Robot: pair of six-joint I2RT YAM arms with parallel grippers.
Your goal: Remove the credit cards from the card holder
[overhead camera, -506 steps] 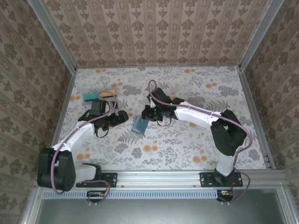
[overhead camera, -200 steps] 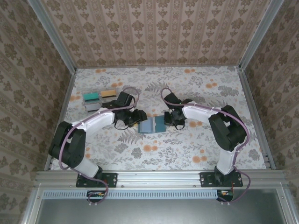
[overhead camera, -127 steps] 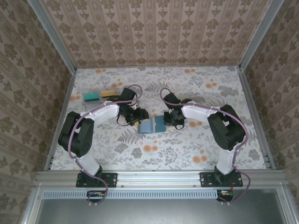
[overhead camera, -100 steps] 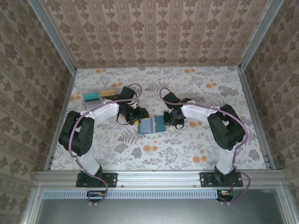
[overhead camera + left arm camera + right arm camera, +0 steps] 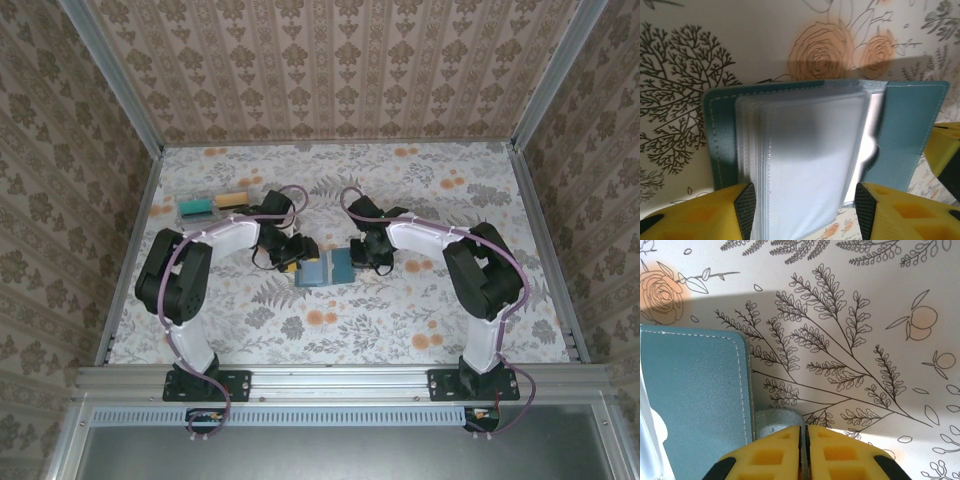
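card holder [image 5: 905,130]: matt stitched leatherette | sleeves [image 5: 810,160]: translucent glossy plastic | table [image 5: 865,315]: matt printed covering

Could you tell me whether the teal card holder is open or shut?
Open: the teal folding card holder lies spread, both covers flat, clear plastic sleeves exposed between them.

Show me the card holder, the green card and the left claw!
card holder [image 5: 905,130]: left wrist view, on its teal cover.
green card [image 5: 196,207]: top view, on the card's middle.
left claw [image 5: 805,202]: left wrist view, midway between its yellow fingertips.
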